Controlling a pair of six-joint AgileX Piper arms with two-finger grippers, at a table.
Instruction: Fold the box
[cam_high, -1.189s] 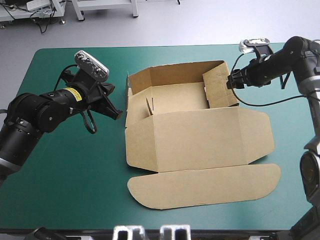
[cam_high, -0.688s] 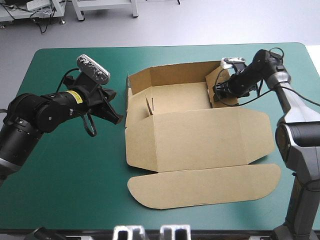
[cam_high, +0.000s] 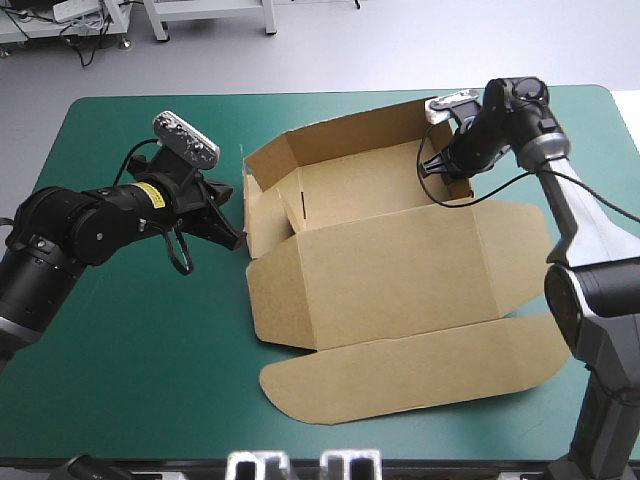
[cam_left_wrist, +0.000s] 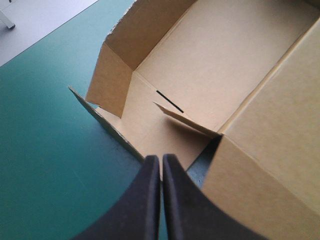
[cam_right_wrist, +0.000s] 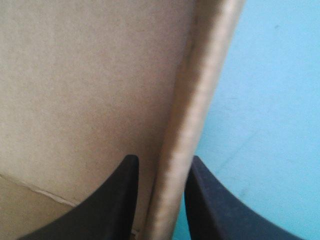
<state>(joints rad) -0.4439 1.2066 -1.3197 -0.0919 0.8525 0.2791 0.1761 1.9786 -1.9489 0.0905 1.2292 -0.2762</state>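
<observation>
One brown box (cam_high: 400, 270) lies about the middle of the teal-green tabletop (cam_high: 120, 380), a single cut sheet partly set up. At its far half three walls stand raised around an open tray: the far one, the left one and the right one. The lid lies flat toward the near edge and ends in one long rounded flap. Two claws are at the box, one on each side. The left claw (cam_left_wrist: 160, 157) has its two black fingers pressed together in a point, holding nothing. It is held high, just outside the box's left wall near the corner where tray meets lid. Ahead of it, inside the tray, show one dark slit (cam_left_wrist: 170, 101) and one small loose flap (cam_left_wrist: 187, 122) standing up a little. The right claw (cam_right_wrist: 163, 159) is narrowed onto the box's right wall, one finger on each face of the board and the wall's edge running up between them.
</observation>
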